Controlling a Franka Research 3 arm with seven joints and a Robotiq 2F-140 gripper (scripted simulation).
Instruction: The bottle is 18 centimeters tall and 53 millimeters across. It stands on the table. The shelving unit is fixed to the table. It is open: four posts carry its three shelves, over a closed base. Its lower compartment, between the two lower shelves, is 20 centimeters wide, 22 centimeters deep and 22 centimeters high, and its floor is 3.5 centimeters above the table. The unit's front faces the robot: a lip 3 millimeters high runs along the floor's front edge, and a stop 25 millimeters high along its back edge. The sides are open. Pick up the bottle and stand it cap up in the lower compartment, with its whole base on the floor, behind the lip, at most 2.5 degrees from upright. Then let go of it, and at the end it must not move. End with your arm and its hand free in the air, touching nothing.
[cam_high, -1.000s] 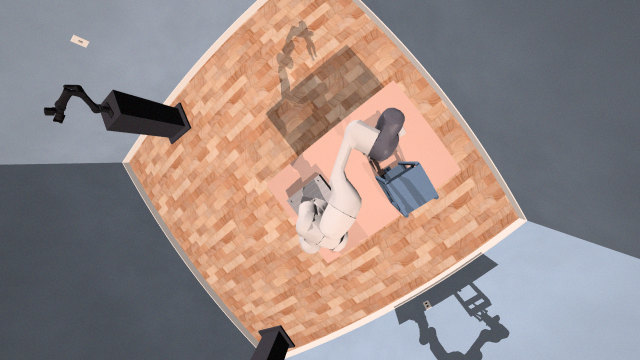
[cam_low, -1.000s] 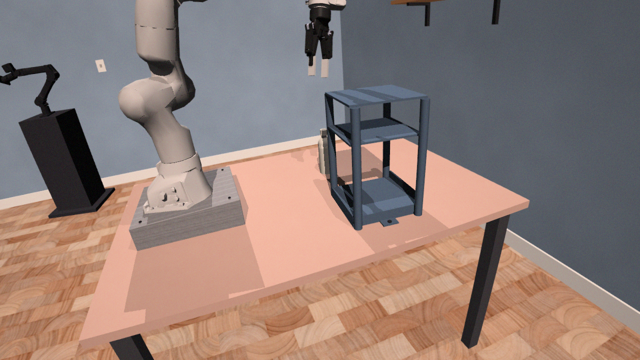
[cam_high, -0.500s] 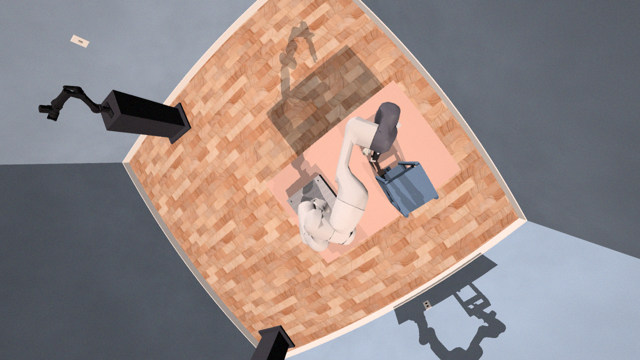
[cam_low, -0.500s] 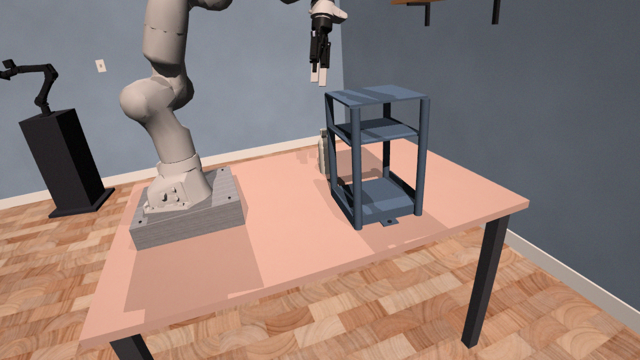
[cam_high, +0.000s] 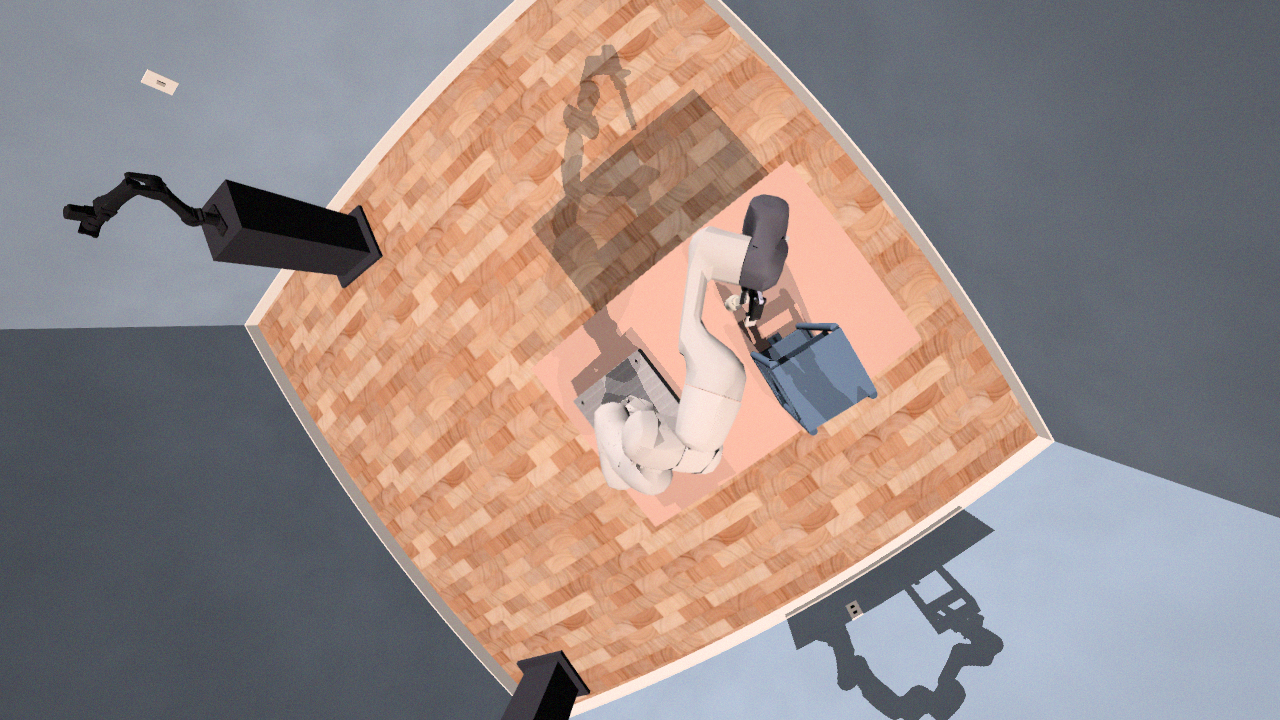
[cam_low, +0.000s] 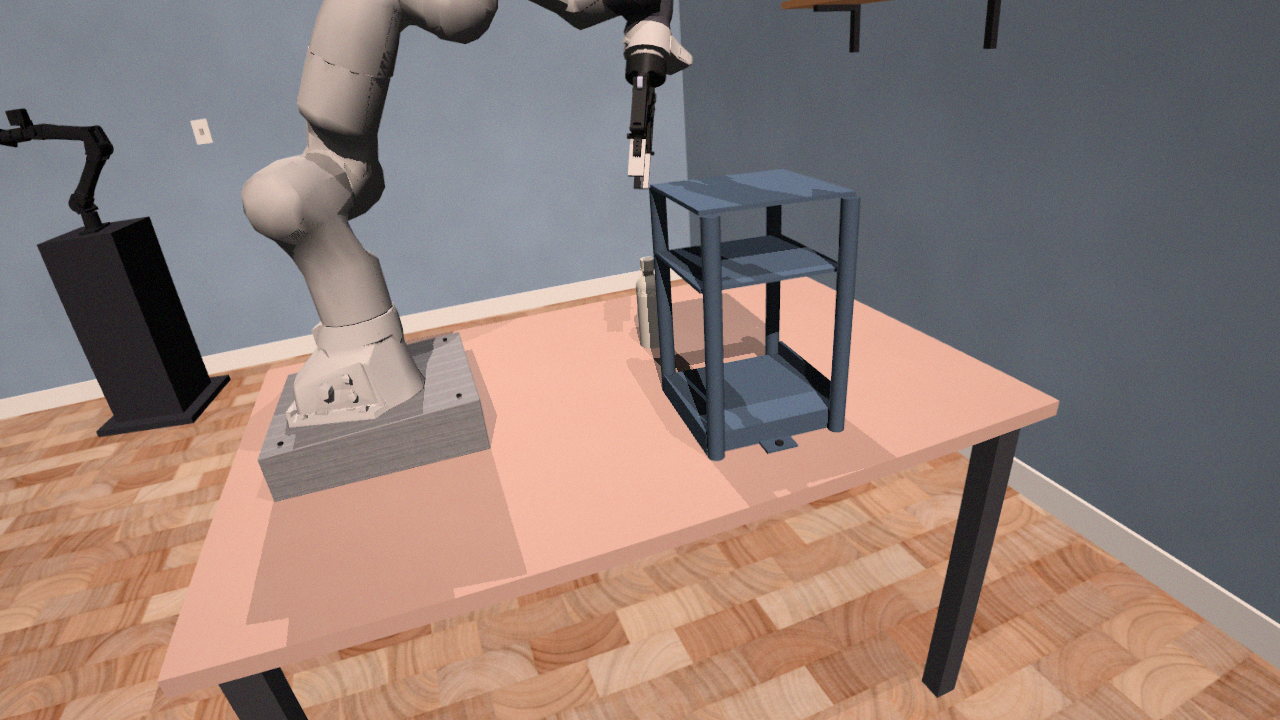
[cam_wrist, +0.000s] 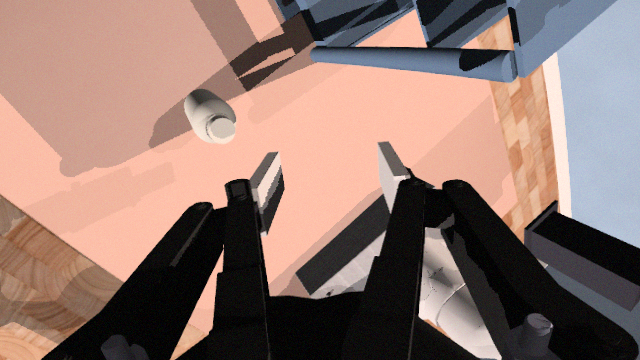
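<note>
One bottle (cam_low: 646, 302), pale and capped, stood upright on the pink table (cam_low: 572, 447), just beside the shelving unit (cam_low: 712, 340) at the side of it farther from the exterior camera, partly hidden behind one of that unit's posts. My gripper (cam_low: 639, 174) hung in the air above the bottle, its fingertips about level with the shelving unit's top shelf (cam_low: 751, 191) and just off that shelf's near corner, pointing down. Seen from my wrist, my gripper (cam_wrist: 329, 165) was partly spread, with only table surface visible between its two pale pads (cam_wrist: 268, 176); it grasped nothing. In that same view the bottle (cam_wrist: 210, 120) lay ahead of and to the left of my fingers, apart from them, seen almost from above with its cap (cam_wrist: 221, 129) toward the lens, while a post of the shelving unit (cam_wrist: 410, 59) crossed the upper edge of the field. From overhead, my gripper (cam_high: 750, 308) sat beside the shelving unit (cam_high: 819, 371), and my grey mounting block (cam_low: 375, 429) stood on the table well apart from that unit. Both compartments of the shelving unit appeared unoccupied in the exterior view.
</note>
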